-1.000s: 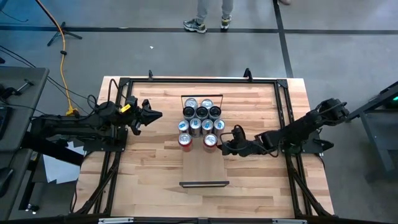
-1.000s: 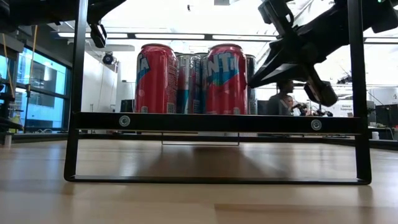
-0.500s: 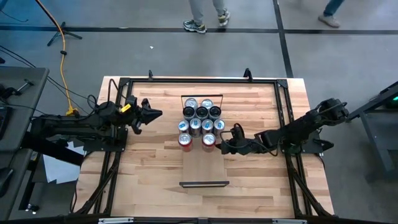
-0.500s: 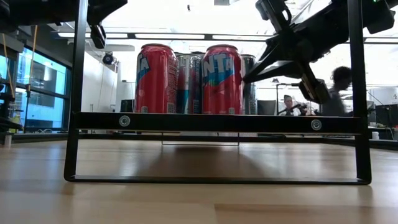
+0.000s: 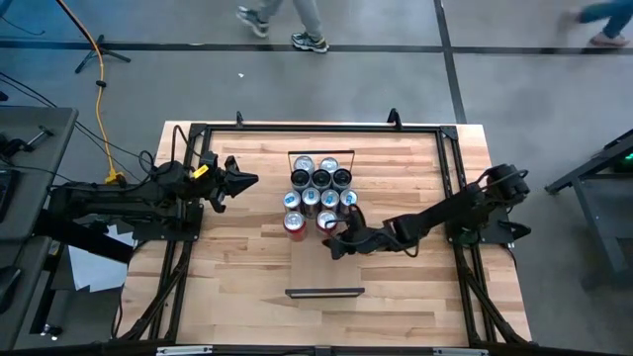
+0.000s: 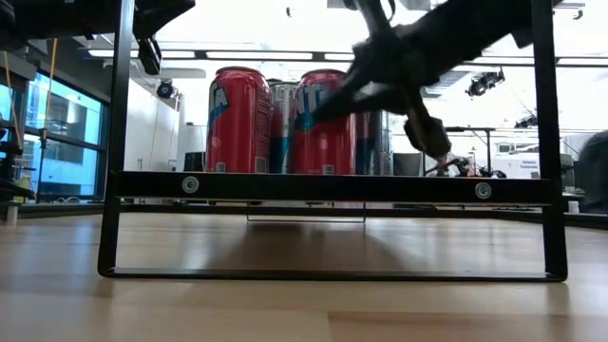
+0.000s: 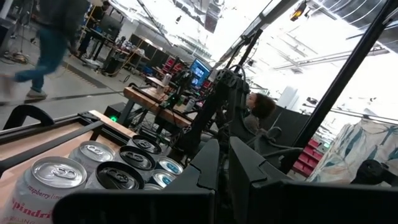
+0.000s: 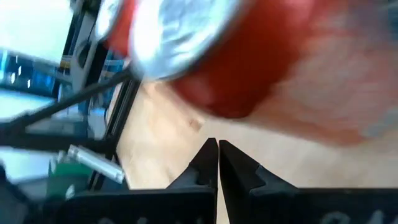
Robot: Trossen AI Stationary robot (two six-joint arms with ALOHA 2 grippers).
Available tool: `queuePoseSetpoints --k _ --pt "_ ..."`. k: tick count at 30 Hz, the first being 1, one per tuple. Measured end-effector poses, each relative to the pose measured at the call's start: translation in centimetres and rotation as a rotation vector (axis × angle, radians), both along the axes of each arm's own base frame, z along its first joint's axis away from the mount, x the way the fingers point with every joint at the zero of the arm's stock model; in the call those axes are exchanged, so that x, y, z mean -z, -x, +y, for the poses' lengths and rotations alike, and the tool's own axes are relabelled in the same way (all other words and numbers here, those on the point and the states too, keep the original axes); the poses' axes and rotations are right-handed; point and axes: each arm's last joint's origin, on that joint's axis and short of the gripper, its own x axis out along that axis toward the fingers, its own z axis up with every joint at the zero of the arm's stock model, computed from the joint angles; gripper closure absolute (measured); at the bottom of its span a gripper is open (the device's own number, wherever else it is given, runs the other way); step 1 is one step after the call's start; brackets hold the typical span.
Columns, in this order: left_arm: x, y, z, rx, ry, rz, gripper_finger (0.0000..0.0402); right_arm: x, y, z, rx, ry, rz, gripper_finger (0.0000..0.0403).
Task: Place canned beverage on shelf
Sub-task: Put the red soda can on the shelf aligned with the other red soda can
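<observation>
Your right tool (image 5: pixel 334 247): one, fingers pressed together, empty, touching the nearest red can (image 5: pixel 327 222). Beyond it: ten cans, upright, clustered on the shelf (image 5: pixel 323 267). Your left tool (image 5: pixel 249 181): one, pressed together, well apart over the desk (image 5: pixel 237 267).

cans (image 5: pixel 318 190) crowding shelf's (image 5: pixel 324 267) far end, near half bare, right claw (image 5: pixel 334 245) over it

Your views: high, straight down over the table; low, level at tabletop; wrist cameras close behind each claw. All four share the cans (image 5: pixel 318 195) on the shelf (image 5: pixel 324 267).
</observation>
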Motion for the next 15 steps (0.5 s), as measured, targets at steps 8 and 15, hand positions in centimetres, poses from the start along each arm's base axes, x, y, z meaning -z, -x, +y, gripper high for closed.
queuePoseSetpoints --k 8,15 --pt "0.0 0.0 0.0 0.011 0.007 -0.001 0.0401 -3.1 1.5 1.2 -0.133 0.033 0.054 0.0403" --pt "0.0 0.0 0.0 0.010 0.006 -0.001 0.0401 -5.1 4.3 0.4 0.141 0.071 0.083 0.0403"
